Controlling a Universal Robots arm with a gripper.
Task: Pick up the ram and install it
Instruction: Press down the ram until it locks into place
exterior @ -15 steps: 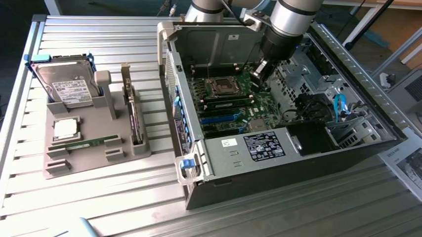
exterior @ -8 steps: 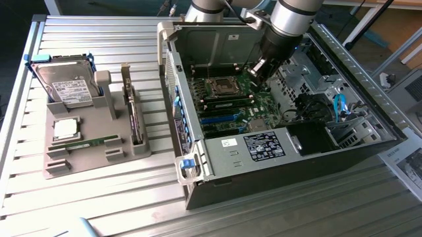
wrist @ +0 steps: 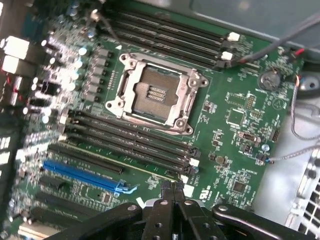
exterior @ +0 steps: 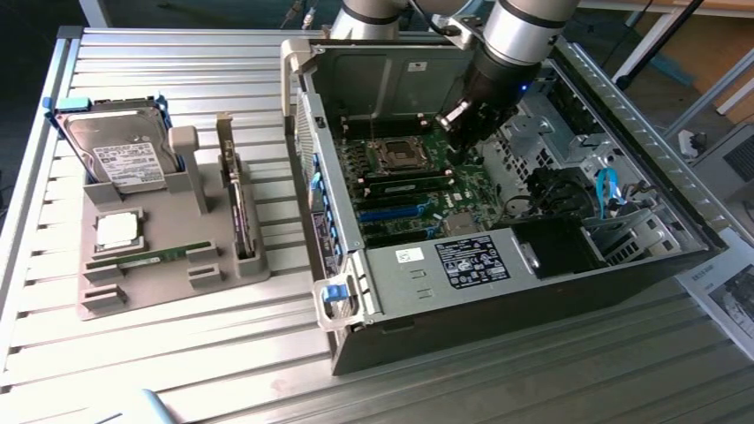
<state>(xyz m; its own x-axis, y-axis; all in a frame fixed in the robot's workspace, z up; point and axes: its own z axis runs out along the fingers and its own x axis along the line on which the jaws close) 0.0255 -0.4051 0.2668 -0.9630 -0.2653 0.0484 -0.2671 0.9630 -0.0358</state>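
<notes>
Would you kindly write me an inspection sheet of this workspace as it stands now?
Surface: ribbed metal table.
Job's things: ram lying in the grey holder; motherboard slots near the socket look empty.
Clutter: hard drive, processor chip, expansion card on the holder.
Gripper: gripper shut, empty, above the motherboard inside the computer case.
Cables: blue cable in the case.
Surroundings: papers at the exterior view's right.

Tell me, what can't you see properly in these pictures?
- Exterior view: the tool's tips are lost against the dark inside of the computer case.
- Exterior view: the ram on the gray tray is too small to show its chips.
- Wrist view: glare blurs the parts along one edge of the motherboard.
</notes>
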